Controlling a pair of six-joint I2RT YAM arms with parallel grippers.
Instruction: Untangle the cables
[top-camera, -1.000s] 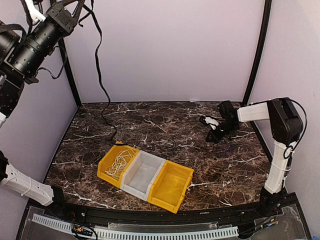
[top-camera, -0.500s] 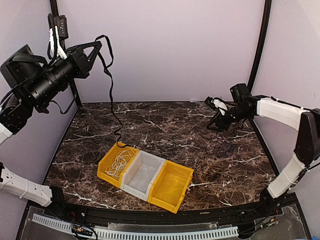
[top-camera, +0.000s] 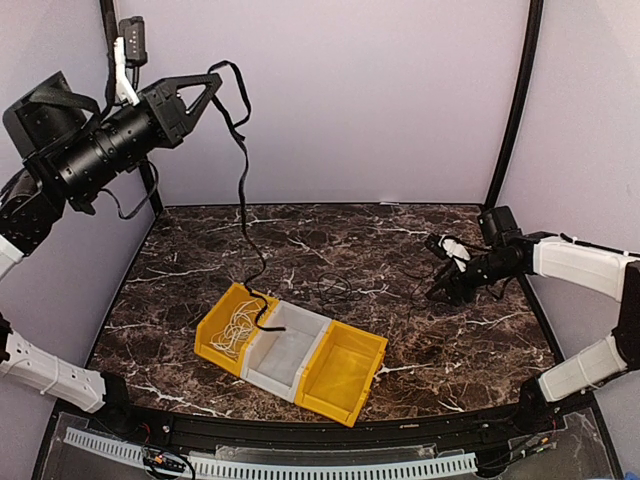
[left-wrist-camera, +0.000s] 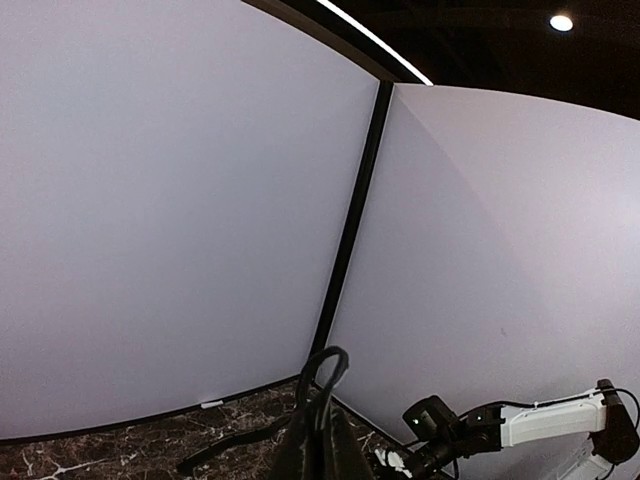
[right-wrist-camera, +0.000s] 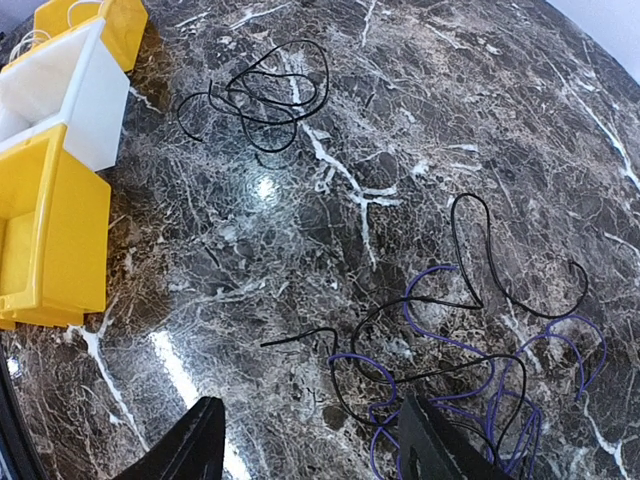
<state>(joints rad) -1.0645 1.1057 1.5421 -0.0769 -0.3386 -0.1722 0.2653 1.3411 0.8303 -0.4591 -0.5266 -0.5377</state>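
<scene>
Left gripper (top-camera: 203, 92) clamped on limp black cable (top-camera: 243, 170) — right gripper (right-wrist-camera: 310, 440) spread, empty; cable tangle (right-wrist-camera: 450, 360) just ahead — light, springy, take a free loop

Lab test cell: plain walls (top-camera: 350, 100), blk frame posts (top-camera: 517, 100), marble tabletop (top-camera: 330, 235).

Dark marble table (top-camera: 180, 300), bins and loose cables on it.
Three bins (top-camera: 270, 380) sit touching in a slanted row near the front: yellow, white, yellow. Behind them, near the middle, lies a thin black cable (right-wrist-camera: 262, 95) in loose loops. Well apart from it, toward the right, a tangle (right-wrist-camera: 450, 370) of black and purple cables spreads flat on the marble.
</scene>
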